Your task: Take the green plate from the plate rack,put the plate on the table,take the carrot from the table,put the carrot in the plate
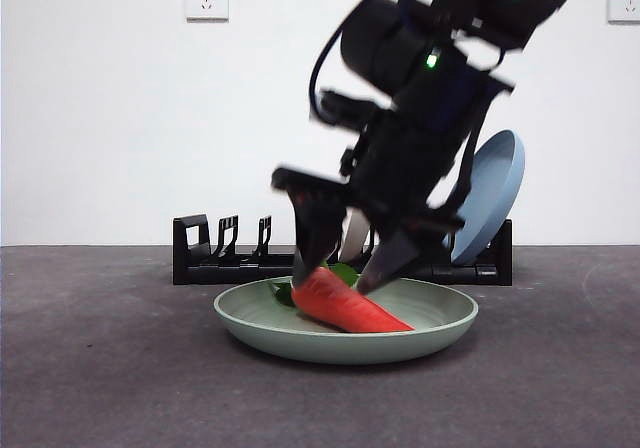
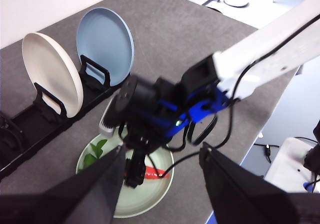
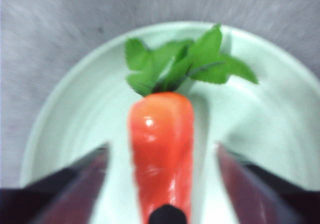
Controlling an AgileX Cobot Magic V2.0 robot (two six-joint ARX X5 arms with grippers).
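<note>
The green plate [image 1: 440, 320] lies flat on the table [image 1: 100, 368] in front of the plate rack [image 1: 215, 258]. The carrot [image 1: 350, 308] lies in the plate, its leaves toward the rack. My right gripper [image 1: 342, 273] reaches down over the carrot's thick end, jaws open on either side of it. In the right wrist view the carrot [image 3: 162, 149] lies between the spread jaws of the right gripper [image 3: 161, 151], on the plate [image 3: 75, 114]. My left gripper [image 2: 162, 151] is open and empty, high above the plate [image 2: 145, 201], the carrot [image 2: 152, 174] and the right gripper [image 2: 135, 169].
A blue plate [image 1: 490, 198] and a cream-white plate [image 2: 50, 74] stand in the rack [image 2: 30, 129]; the blue plate [image 2: 105, 39] is at its end. The table's edge [image 2: 235, 174] runs close beside the green plate.
</note>
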